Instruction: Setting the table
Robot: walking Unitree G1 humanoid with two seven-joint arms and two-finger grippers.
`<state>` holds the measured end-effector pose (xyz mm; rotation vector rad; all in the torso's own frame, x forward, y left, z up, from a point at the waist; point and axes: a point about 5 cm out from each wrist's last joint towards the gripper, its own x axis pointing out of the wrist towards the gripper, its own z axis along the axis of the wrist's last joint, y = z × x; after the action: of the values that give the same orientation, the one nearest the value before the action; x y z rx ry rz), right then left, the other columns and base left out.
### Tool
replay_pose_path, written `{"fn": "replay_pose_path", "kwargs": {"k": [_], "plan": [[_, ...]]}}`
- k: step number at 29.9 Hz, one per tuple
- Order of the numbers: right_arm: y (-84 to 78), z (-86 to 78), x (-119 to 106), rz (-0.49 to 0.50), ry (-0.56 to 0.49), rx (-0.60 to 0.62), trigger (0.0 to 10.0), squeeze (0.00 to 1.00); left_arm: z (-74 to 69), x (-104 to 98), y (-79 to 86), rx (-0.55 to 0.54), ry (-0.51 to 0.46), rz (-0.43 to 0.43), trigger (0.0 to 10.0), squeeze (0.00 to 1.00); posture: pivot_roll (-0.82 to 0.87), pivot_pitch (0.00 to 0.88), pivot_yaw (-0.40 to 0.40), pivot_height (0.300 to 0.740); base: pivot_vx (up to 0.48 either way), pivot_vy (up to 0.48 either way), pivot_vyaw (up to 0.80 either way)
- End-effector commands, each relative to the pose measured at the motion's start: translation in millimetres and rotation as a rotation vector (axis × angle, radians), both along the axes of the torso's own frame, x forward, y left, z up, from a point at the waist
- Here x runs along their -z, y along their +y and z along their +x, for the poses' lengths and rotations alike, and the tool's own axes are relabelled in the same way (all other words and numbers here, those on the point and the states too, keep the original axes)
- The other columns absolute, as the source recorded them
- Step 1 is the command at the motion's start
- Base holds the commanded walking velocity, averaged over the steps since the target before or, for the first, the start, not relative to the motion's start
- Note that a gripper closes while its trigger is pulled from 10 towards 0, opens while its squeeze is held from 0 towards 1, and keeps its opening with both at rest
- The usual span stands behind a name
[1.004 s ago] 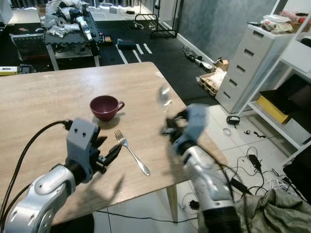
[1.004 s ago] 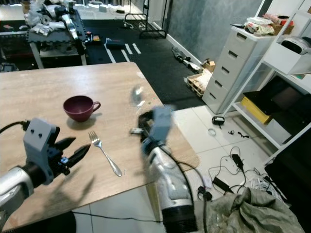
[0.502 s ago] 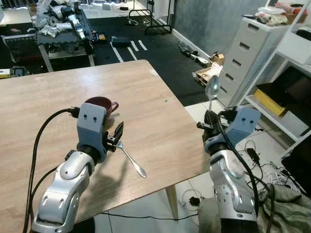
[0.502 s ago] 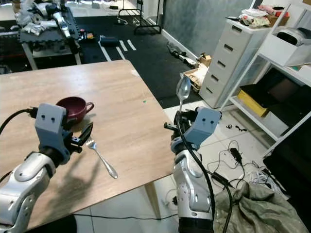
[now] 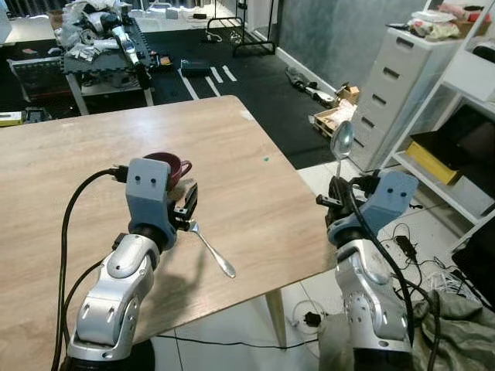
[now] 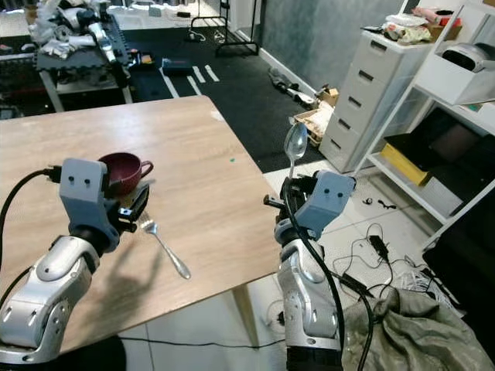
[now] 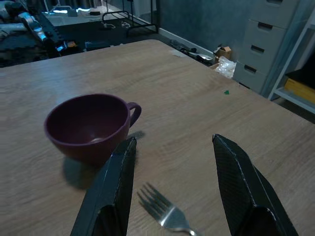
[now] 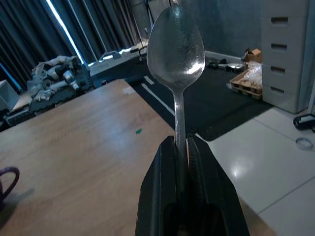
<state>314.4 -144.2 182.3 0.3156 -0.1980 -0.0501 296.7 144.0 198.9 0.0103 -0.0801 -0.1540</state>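
right gripper [image 6: 288, 202] raised — spoon [image 6: 295, 144] upright

a light wooden table [image 5: 232, 154] holds a dark red cup [image 5: 168, 165] and a silver fork [image 5: 210, 249] lying just in front of it. the left gripper [image 5: 189, 209] hovers low over the fork's tines, beside the cup, fingers slightly parted. off the table's right edge, the right gripper [image 5: 338, 192] pinches a silver spoon [image 5: 341, 143] upright, bowl up. white drawers [image 5: 394, 85] stand beyond.
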Motion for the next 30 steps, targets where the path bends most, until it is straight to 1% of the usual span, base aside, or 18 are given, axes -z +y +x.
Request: {"fn": "replay_pose_path", "kwargs": {"k": [1, 30], "plan": [[-5.1, -0.8, 4.3, -0.003, 0.012, 0.025, 10.0, 0.0, 0.9, 5.3, 1.1, -0.006, 0.014, 0.0, 10.0, 0.0, 0.0, 0.0, 0.053, 0.74, -0.315, 0.0, 0.0], [-6.8, -1.8, 9.8, -0.007, 0.033, 0.046, 10.0, 0.0, 1.9, 5.8, -1.3, 0.008, 0.011, -0.008, 10.0, 0.0, 0.0, 0.0, 0.059, 0.74, -0.303, 0.0, 0.0]]}}
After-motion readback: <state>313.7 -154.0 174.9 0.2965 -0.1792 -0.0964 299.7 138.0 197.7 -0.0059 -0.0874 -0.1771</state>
